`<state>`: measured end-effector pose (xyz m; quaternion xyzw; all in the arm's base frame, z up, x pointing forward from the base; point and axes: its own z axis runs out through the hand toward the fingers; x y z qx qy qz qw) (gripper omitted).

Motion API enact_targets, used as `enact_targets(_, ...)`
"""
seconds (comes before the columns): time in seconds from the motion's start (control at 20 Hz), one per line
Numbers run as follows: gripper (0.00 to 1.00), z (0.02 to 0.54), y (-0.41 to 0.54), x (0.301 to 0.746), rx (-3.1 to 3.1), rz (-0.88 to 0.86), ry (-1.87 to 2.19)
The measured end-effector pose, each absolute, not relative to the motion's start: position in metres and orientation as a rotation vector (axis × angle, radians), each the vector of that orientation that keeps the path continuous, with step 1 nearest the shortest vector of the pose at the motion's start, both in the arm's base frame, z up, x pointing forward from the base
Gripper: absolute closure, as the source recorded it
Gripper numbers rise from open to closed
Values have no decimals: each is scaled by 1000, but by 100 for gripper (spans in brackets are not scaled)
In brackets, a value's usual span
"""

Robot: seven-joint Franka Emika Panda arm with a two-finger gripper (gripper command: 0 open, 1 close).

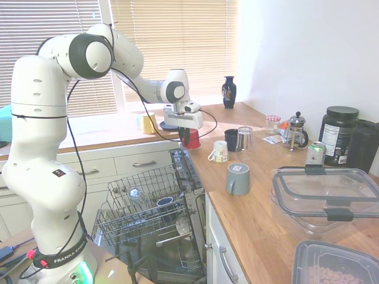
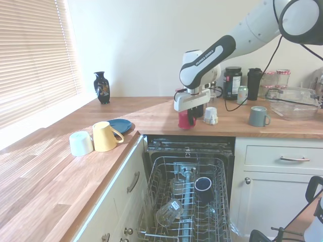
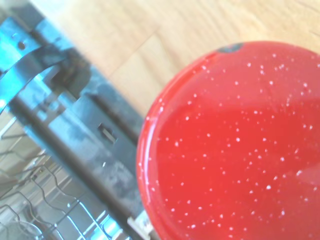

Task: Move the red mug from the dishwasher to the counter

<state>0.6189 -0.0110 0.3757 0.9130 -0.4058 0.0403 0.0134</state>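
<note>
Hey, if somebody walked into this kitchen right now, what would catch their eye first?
Probably the white arm reaching across the open dishwasher, its pincer shut on the red mug at the near edge of the wooden counter, beside a small white cup. Next, the pulled-out rack below, with a dark blue cup and a glass lying in it.
</note>
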Motion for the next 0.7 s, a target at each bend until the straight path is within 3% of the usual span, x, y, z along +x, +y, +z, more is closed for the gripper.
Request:
enact_targets(0.3,100,355,-32,642,2812,80,-1324)
enact_targets(0.35,0,355,-34,643,2811,80,-1335)
enact_targets(0.7,0,355,-46,644,2797,52,-1402)
